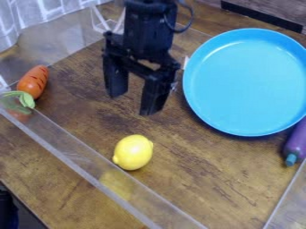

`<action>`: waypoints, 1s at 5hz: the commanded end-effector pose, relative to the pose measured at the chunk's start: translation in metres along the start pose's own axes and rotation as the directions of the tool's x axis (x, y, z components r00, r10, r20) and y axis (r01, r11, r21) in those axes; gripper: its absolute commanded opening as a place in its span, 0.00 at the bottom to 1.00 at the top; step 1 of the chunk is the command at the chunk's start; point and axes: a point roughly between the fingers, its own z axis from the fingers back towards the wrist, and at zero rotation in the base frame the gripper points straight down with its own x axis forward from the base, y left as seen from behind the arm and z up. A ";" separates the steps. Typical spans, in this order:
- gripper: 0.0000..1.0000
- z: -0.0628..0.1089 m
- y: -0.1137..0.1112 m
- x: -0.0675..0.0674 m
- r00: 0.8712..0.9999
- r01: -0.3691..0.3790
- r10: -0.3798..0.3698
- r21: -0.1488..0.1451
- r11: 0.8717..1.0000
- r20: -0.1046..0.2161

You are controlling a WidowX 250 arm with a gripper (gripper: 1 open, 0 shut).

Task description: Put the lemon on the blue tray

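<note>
The lemon (132, 152), small, oval and bright yellow, lies on the wooden table near the front clear wall. The blue tray (251, 80), a wide round sky-blue plate with a low rim, rests at the right with nothing on it. My gripper (135, 92) hangs over the table left of the tray and behind the lemon. Its two black fingers (116, 79) point down, spread apart, with nothing between them. A gap of bare wood separates the fingertips from the lemon.
An orange carrot with a green top (29, 87) lies at the left edge. A purple object (295, 141) sticks in at the right, just past the tray. A clear plastic wall (84, 165) runs along the table's front and left sides.
</note>
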 end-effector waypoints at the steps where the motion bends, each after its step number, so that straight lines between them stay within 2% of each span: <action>1: 1.00 -0.011 0.002 0.002 0.996 0.081 -0.082 0.017 0.997 0.031; 2: 1.00 -0.034 0.000 0.003 0.988 0.146 -0.147 0.035 0.989 0.035; 3: 1.00 -0.055 -0.001 0.004 0.984 0.170 -0.172 0.045 0.984 0.041; 4: 0.00 -0.064 0.002 0.007 0.982 0.180 -0.183 0.065 0.981 0.039; 5: 0.00 -0.069 0.004 0.009 0.980 0.192 -0.195 0.060 0.980 0.046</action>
